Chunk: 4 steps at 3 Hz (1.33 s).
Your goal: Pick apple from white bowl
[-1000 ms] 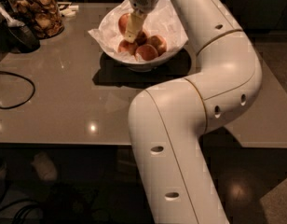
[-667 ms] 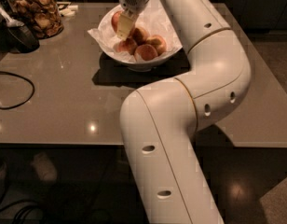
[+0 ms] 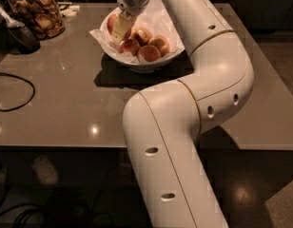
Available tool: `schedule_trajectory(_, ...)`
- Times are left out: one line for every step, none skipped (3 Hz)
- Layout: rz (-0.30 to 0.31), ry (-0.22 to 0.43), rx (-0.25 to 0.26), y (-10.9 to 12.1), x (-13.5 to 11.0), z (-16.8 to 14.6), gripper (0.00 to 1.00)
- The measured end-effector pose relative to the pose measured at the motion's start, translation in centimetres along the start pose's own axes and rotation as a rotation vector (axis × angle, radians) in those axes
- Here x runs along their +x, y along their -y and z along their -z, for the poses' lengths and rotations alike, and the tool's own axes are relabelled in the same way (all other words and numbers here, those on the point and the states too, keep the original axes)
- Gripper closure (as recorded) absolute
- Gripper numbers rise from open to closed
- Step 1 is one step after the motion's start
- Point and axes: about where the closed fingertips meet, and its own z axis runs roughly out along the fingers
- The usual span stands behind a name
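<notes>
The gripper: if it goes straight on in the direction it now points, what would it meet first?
Probably the apple, the largest one in the white bowl. The gripper points down into the bowl, right over it. Depth is unclear, so they may already touch.

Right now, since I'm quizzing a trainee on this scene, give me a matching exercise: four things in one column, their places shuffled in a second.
Things:
1. gripper
2. apple
3. glass jar
4. black cable

Places:
A. at the back left of the table
B. in the left part of the white bowl
C. looped on the table by its left edge
D. down inside the bowl, in front of the largest fruit

Pairs: 1-D; 2-B; 3-A; 4-C.
</notes>
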Motion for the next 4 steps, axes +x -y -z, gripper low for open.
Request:
schedule_trajectory(-0.028,0.035,-0.002,-0.4,-0.2,2.1,1.00)
schedule_trajectory(-0.044,0.064,0.020,-0.7,-0.2,5.0,1.00)
schedule_trajectory(-0.048,0.080,0.043,-1.1,-0.3,7.7,1.00)
schedule_trajectory(-0.046,0.092,0.059,-1.6,-0.5,9.7,1.00)
